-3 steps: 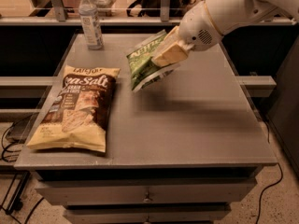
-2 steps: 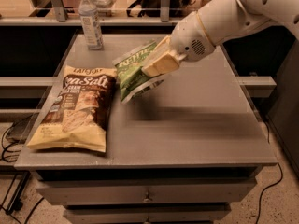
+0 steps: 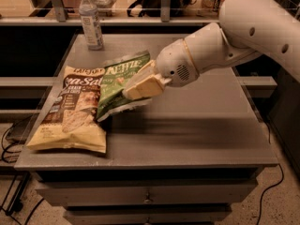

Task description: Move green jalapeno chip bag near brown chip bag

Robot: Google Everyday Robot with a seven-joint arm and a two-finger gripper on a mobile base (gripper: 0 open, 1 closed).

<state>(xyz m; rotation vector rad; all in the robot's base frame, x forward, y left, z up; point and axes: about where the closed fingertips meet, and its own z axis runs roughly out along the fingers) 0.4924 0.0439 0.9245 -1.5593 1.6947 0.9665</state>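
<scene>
Between the opening fingers (image 3: 147,82) of the gripper (image 3: 133,91), the green chip bag (image 3: 114,89) hangs just beside the brown chip bag (image 3: 76,112).

Light: warm and dim, falling from above; the white arm (image 3: 248,27) is the brightest surface.
Gripper: the gripper (image 3: 140,86), over the table's left half and letting go of the green jalapeno chip bag (image 3: 112,90), catches light on its upper faces.
Shadows: a broad soft band crosses the table (image 3: 201,139) beneath the arm, darker under the bag.
Glare: faint sheen on the brown chip bag (image 3: 75,111).
Surroundings: near black below the table's edge.
</scene>
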